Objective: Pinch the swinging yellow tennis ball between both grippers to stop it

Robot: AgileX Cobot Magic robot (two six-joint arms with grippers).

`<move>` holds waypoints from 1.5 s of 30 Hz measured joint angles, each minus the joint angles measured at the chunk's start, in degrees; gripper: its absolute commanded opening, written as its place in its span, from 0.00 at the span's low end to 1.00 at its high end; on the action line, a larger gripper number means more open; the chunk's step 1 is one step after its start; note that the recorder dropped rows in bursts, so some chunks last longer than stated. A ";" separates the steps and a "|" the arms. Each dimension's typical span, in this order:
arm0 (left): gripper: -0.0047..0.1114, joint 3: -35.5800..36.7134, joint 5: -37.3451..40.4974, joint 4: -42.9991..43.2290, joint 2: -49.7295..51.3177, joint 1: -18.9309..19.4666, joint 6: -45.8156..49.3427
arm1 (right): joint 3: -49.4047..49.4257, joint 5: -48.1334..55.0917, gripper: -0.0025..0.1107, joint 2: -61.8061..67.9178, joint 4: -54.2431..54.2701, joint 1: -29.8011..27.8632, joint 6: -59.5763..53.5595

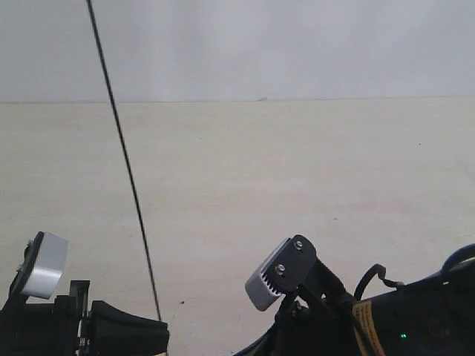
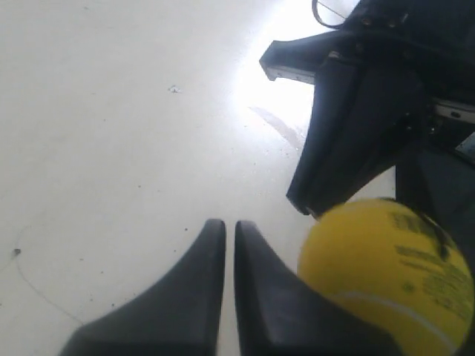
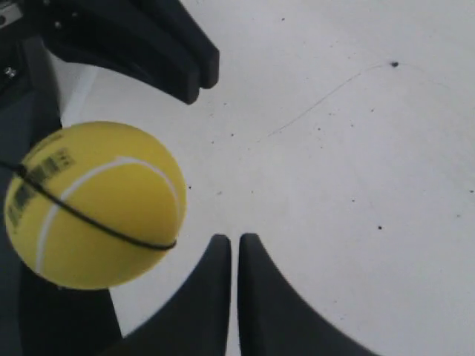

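Both finger pairs are drawn almost together, with only a narrow slit between them and nothing held. At the left gripper, the yellow tennis ball is seen just beside the outer flank of one finger; contact appears likely but cannot be confirmed. At the right gripper, a small gap is left to the ball. The ball is thus located between the two grippers, the left judged nearer. Sideways closure, flank to flank, is required. The black cord is seen slanted.
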 measured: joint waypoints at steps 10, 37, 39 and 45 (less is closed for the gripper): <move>0.08 0.00 0.00 -1.68 0.00 0.00 0.00 | 0.00 -0.51 0.02 0.00 -3.66 0.00 3.71; 0.08 0.23 5.18 -3.04 -4.51 0.00 -11.75 | 0.00 -4.00 0.02 0.00 6.45 0.00 -5.79; 0.08 0.12 4.16 -2.77 -4.51 0.00 -11.65 | 0.00 -5.54 0.02 0.00 8.21 0.00 -6.85; 0.08 0.12 2.76 -1.79 -4.51 0.00 -10.87 | 0.00 -6.80 0.02 0.00 11.14 0.00 -8.58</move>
